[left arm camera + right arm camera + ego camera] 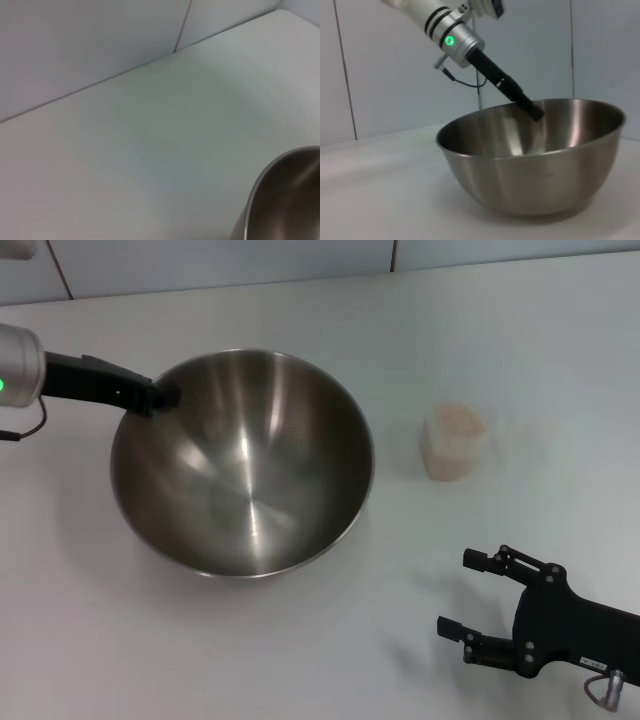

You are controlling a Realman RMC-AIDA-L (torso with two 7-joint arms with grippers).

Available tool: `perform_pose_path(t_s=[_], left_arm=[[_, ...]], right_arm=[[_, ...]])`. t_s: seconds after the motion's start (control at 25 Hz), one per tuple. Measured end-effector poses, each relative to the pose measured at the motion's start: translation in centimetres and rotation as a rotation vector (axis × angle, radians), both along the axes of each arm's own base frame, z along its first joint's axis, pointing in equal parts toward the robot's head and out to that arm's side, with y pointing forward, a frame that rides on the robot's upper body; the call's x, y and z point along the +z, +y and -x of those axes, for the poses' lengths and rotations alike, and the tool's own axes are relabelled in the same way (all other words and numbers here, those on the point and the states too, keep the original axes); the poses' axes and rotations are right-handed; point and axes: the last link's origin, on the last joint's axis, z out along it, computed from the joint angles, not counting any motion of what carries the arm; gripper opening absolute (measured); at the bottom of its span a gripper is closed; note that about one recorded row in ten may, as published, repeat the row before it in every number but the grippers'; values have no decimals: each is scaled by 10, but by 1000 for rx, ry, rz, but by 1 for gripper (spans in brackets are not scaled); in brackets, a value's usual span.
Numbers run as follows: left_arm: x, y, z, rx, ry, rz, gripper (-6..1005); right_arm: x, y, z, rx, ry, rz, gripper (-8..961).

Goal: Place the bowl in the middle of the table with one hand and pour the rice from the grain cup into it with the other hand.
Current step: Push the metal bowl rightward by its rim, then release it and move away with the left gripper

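The bowl [240, 465] stands on the white table [300, 660], left of centre and empty inside. My left gripper [160, 397] comes in from the left and is shut on the bowl's far left rim. The right wrist view shows the bowl [530, 175] resting on the table with the left gripper [535, 112] on its rim. The bowl's edge [285, 200] also shows in the left wrist view. The grain cup [455, 443] stands upright to the right of the bowl, filled with rice [458, 420]. My right gripper [458, 592] is open and empty, near the front right, well short of the cup.
The table's back edge meets a pale wall [230, 260] behind the bowl. Bare tabletop lies between the bowl and the cup [400, 500] and in front of the bowl.
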Motion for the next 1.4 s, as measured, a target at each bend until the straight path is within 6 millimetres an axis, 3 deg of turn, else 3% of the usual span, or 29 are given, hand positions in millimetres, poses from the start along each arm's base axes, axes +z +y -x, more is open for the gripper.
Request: perform_pose_path(t_s=[0.4,0.8,1.04,1.12,1.24,1.4], left_arm=[[-24,10,-8,-18,50,1,31],[-29,10,-16,-85,55,-6,32],[-10,6,-22,-199,-16,-57,138],[4,-1,-22,-271,-41,-93,228],[23,-22,-16,-381,-74,-113,363],[43,-60,9,-458,-86,-117,498]], right_arm=[[0,1,0,3,-2,3,774],[-1,1,1,4,0,4,769],[-1,1,0,-2,-6,3,765],[-1,2,0,-10,0,-5,764],[4,3,-3,-52,23,-56,763],[17,5,-11,-136,56,-176,760]])
